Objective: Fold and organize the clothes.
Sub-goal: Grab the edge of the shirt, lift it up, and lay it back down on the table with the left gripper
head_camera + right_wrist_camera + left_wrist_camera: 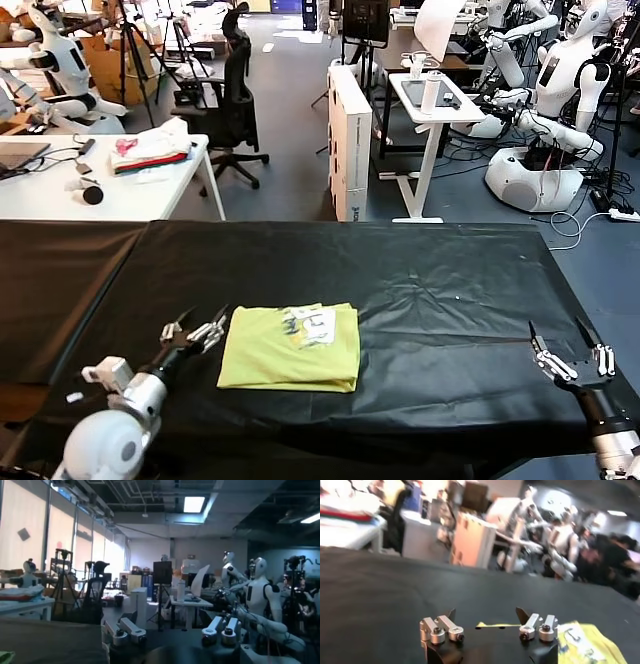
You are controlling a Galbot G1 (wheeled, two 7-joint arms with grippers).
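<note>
Table [420, 290]: long, covered in black cloth, filling the lower half of the head view. T-shirt [291, 346]: lime-yellow, folded into a flat rectangle with a small white print facing up near its far edge; lies on the black cloth at about 7 o'clock from the table's middle, well short of the near edge. Left pincer [196, 331]: at 9 o'clock of the T-shirt, just beside its left edge, low over the cloth, fingers spread apart with nothing between them; the left wrist view shows the same spread fingers [441, 628] with a yellow corner of the T-shirt [590, 642] close by. Right pincer [572, 352]: at 3 o'clock of the T-shirt, well apart from it, near the table's right edge, fingers wide apart and holding nothing. White side table [105, 190]: at 11 o'clock beyond the black cloth, carrying a pile of white, pink and red cloth [152, 148]. Office chair [232, 100]: black, behind that table.
</note>
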